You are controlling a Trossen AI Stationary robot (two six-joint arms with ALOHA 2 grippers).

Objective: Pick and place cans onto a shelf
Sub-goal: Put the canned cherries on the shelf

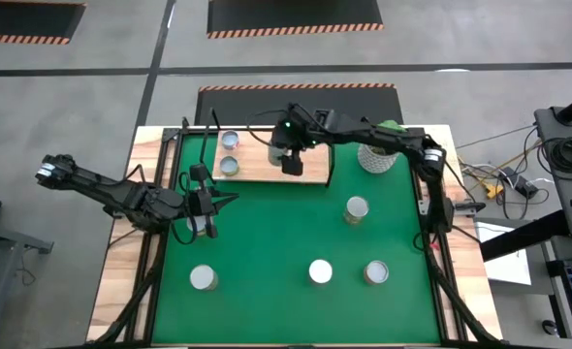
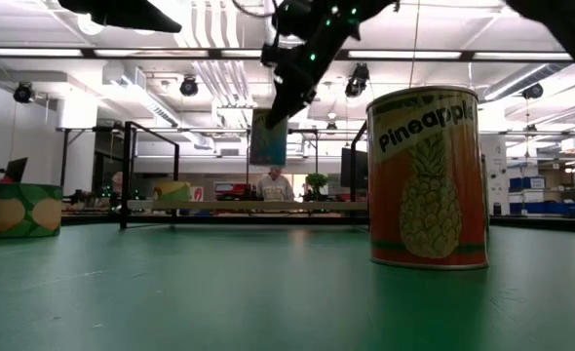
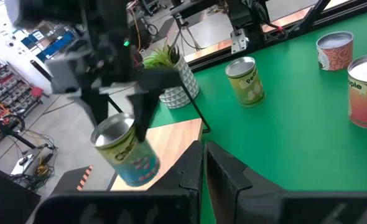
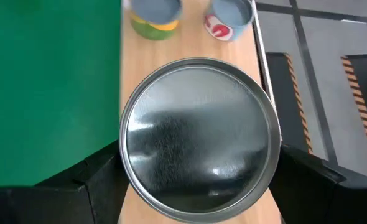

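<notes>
Right gripper (image 1: 291,161) clamped on a can (image 4: 199,137), held above the shelf (image 1: 310,171).

From my right wrist view I see fingers on both sides of the can's shiny lid, with two more cans (image 4: 155,15) on the board just beyond it. My low view alone shows the held can hanging clear of the board. The left gripper (image 1: 201,202) waits with fingers together, well apart over the green mat (image 1: 267,242).
</notes>
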